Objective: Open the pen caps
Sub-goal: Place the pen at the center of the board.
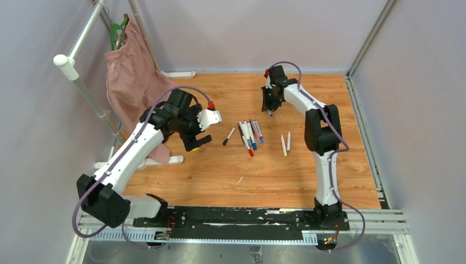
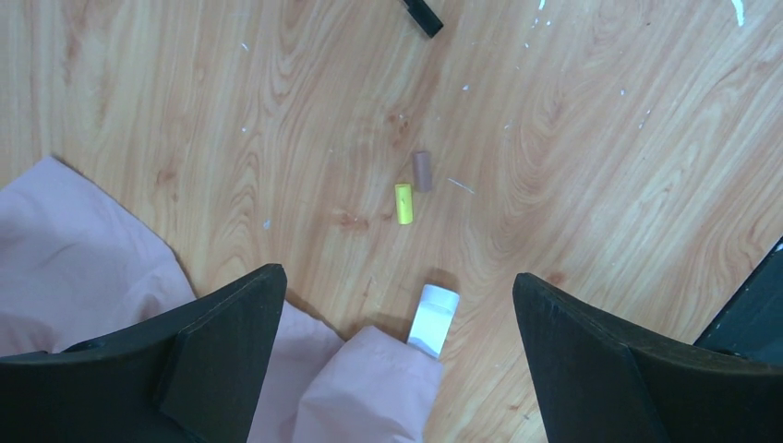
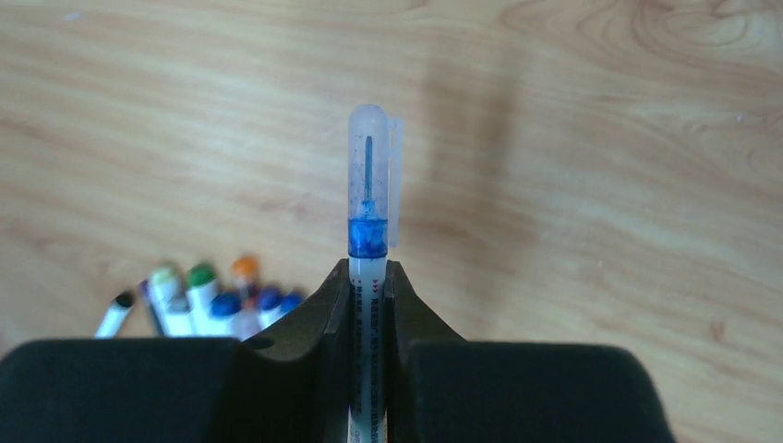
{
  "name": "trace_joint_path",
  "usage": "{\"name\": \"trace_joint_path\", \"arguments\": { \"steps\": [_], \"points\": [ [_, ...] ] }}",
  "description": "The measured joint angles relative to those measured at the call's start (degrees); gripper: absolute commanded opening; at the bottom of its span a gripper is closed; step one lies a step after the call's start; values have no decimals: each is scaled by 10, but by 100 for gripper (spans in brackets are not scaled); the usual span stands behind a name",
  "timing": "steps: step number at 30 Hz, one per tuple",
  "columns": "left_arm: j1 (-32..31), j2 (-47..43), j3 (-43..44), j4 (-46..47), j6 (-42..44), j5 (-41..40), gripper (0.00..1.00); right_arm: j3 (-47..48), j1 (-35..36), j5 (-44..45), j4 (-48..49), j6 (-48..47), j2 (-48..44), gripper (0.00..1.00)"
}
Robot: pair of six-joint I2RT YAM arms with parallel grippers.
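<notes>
My left gripper (image 2: 397, 275) is open and empty above the wooden table, its black fingers (image 2: 231, 341) spread wide. Below it lie two loose pen caps: a yellow cap (image 2: 403, 203) and a brownish cap (image 2: 423, 171) touching it. A white rack foot lies half under pink cloth. My right gripper (image 3: 369, 269) is shut on a white pen (image 3: 368, 305) with a blue tip. A clear cap (image 3: 371, 171) sits on that tip. From above, the left gripper (image 1: 197, 141) is at centre left and the right gripper (image 1: 269, 109) hangs at the back.
A bundle of pens (image 1: 250, 135) lies mid-table, with a black-tipped pen (image 1: 228, 136) to its left and two pens (image 1: 286, 144) to its right. Pink cloth (image 1: 132, 82) hangs from a white rack at the left and reaches the table (image 2: 92, 268).
</notes>
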Motion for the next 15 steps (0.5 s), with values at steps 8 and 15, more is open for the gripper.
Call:
{"name": "trace_joint_path", "arguments": {
  "steps": [8,15],
  "points": [
    [0,-41,-10,3,-19,5,100,21,0,80,-13,-16,52,39],
    [0,-56,-12,3,-28,3,100,10,-2,148,-25,-37,44,46]
  ]
}}
